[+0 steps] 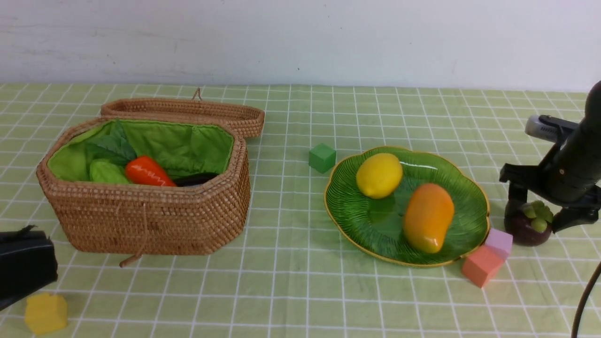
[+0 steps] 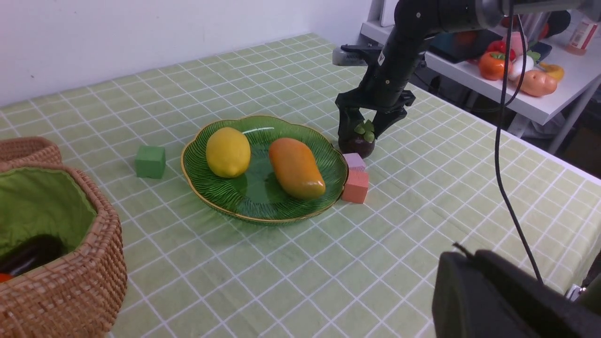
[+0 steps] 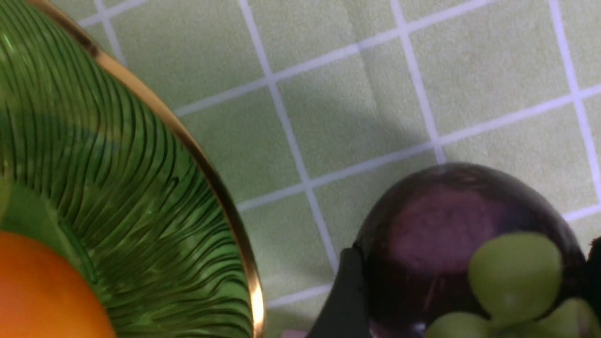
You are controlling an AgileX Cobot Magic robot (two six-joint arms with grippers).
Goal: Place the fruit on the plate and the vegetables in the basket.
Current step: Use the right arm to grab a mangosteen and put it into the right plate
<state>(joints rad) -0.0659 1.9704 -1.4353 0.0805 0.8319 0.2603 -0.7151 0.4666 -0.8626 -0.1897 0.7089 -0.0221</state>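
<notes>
The front camera looks down at a slant across the table toward the wall. The left wrist camera watches obliquely from beside the basket. The right wrist camera hangs close, sharing the plate and mangosteen.

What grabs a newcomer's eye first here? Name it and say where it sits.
The green glass plate right of centre, holding a yellow lemon and an orange mango. To the left, the open wicker basket shows a red carrot against its green lining. At the far right, the right hand straddles a purple mangosteen on the cloth.
</notes>
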